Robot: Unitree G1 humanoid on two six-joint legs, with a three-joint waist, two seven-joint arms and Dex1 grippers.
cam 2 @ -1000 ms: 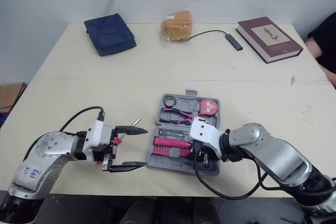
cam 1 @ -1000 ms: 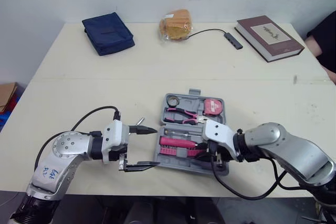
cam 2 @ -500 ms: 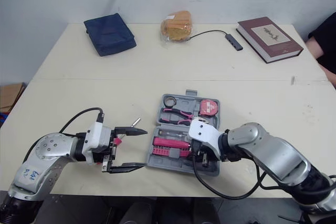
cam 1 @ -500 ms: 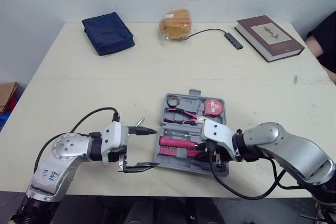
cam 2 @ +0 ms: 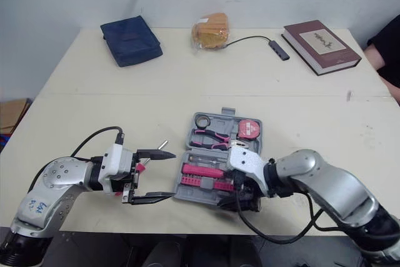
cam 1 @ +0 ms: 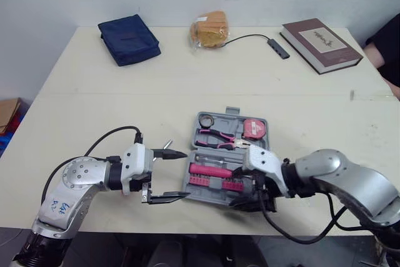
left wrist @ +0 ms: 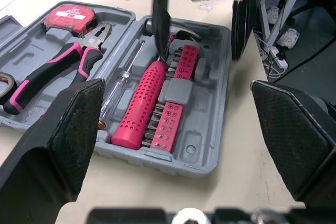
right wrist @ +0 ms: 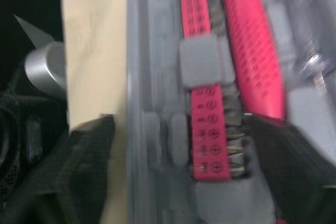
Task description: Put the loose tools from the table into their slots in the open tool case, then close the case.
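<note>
Tool case (cam 1: 201, 193) lies beside wide-open left gripper (cam 1: 181, 175), right gripper (cam 1: 253, 197) spread over its near edge.

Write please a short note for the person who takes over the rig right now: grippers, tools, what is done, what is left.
Left gripper: open, holding nothing, beside the left edge of the case.
Right gripper: open, straddling the near wall of the case, one finger inside by the bits, the other outside.
Case: lies open flat. In slots: pliers, tape measure, pink driver, bits.
Done: every tool I can see sits in the case, except one on the table under the left gripper.
Left: put that one in its slot, then fold the case shut.
</note>
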